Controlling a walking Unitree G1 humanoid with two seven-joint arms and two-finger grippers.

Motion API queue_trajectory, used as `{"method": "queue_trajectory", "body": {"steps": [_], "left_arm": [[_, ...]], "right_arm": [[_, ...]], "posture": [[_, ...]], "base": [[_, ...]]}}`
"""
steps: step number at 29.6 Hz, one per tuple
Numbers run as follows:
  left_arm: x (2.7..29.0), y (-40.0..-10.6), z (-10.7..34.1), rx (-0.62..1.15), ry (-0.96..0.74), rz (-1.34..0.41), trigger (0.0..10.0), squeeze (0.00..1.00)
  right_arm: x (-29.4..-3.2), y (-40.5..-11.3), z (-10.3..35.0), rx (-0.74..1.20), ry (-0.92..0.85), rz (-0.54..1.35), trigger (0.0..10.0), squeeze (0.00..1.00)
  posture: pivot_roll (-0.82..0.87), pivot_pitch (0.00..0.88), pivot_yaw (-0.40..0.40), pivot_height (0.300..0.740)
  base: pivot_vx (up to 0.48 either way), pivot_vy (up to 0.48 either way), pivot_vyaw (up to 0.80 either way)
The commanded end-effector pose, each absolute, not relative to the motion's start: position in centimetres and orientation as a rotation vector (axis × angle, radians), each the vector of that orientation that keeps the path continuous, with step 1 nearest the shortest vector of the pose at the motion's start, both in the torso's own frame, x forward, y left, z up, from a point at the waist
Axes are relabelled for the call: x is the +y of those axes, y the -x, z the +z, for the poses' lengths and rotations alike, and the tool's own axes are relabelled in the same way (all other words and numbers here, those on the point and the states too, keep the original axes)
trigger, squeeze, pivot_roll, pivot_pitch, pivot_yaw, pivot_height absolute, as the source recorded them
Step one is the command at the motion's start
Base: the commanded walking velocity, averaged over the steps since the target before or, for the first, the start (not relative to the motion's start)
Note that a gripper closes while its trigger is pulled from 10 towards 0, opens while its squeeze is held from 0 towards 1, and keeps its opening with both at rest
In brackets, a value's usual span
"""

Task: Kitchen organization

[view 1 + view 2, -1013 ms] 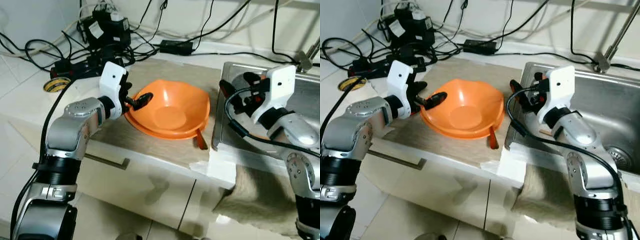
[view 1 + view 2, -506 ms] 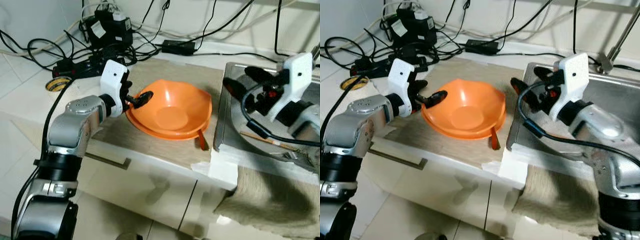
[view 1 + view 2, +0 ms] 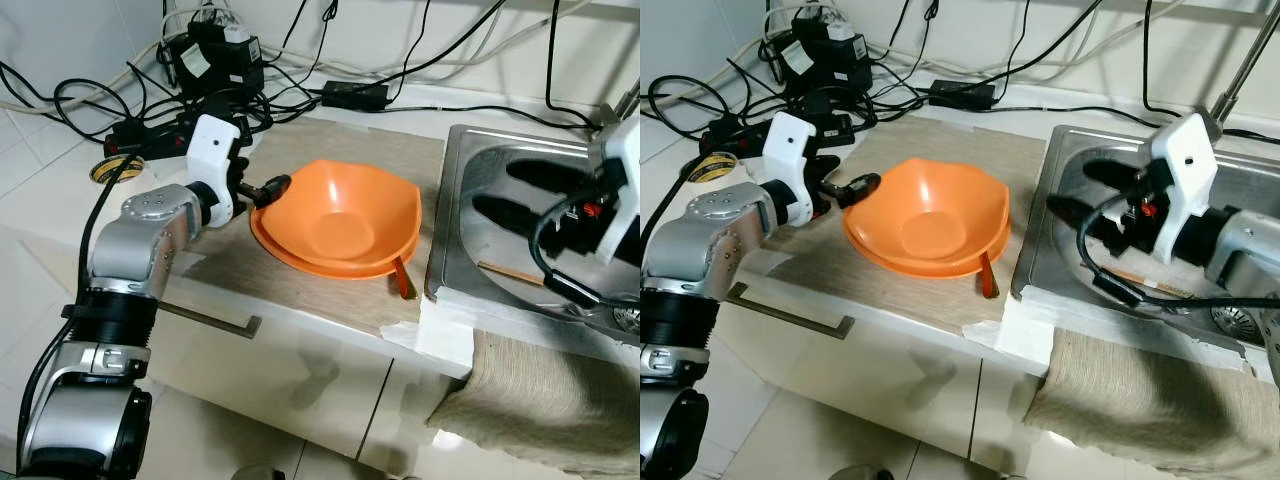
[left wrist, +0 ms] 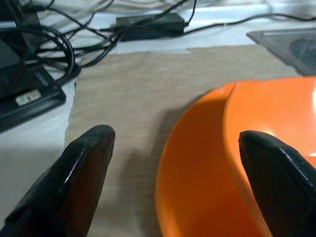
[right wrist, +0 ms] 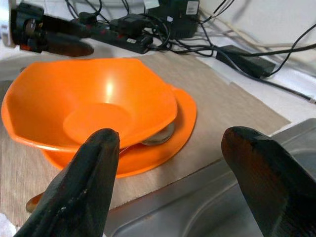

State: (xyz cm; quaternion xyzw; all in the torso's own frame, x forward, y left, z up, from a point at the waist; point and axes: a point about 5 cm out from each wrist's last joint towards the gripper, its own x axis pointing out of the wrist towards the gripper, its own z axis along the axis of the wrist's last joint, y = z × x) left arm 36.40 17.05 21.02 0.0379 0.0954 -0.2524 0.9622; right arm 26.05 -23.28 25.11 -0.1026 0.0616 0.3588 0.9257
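Left gripper (image 3: 262,186), fingers spread wide, hovers beside the orange bowl (image 3: 340,215) on its plate (image 3: 890,258); right gripper (image 3: 1092,192), also wide apart, hangs over the sink (image 3: 1060,150).

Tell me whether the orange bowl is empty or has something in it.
Empty. The orange bowl sits upright on an orange plate, and its inside shows bare, glossy orange with nothing in it. A spoon lies under it, not inside.
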Motion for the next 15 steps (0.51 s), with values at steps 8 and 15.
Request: {"method": "queue_trajectory", "body": {"steps": [8,15], "left_arm": [[16.6,-36.8,21.6,0.285,0.083,-0.548,10.0,0.0],[16.1,-36.6,22.8,0.282,0.139,-0.587,10.0,0.0]], "right_arm": [[-21.8,-26.5,25.4,0.104,0.206,0.809,10.0,0.0],[-21.3,-26.9,25.4,0.088,0.198,0.82,10.0,0.0]], "posture": [[-0.04,0.0,0.029,0.74],[-0.03,0.0,0.024,0.74]], "base": [[0.0,0.0,0.0],[0.0,0.0,0.0]]}}
